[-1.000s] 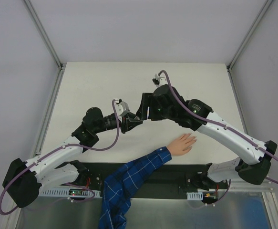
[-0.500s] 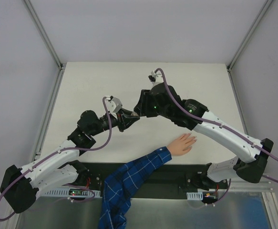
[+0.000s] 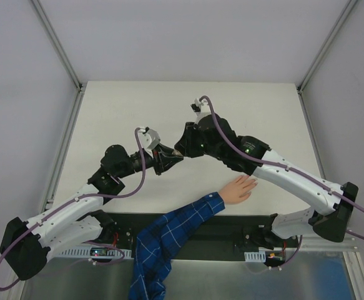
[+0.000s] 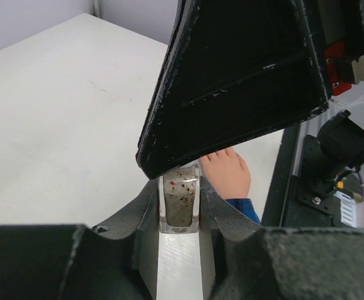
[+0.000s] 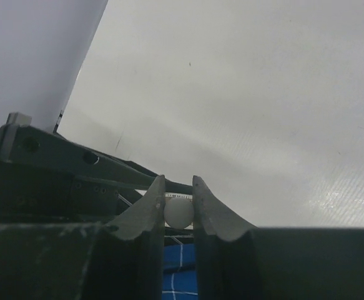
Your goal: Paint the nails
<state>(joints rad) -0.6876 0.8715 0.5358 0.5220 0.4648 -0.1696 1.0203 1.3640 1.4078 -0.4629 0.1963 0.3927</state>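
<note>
The left pincer (image 4: 180, 206) is clamped on a small glass polish bottle (image 4: 180, 201), light, slick and breakable, best held by its sides. The right pincer (image 5: 178, 209) pinches its white cap (image 5: 179, 213), probably to unscrew it. Only the top and left wrist views show the hand (image 3: 236, 189), nails indiscernible, resting on the bench (image 3: 125, 112).
</note>
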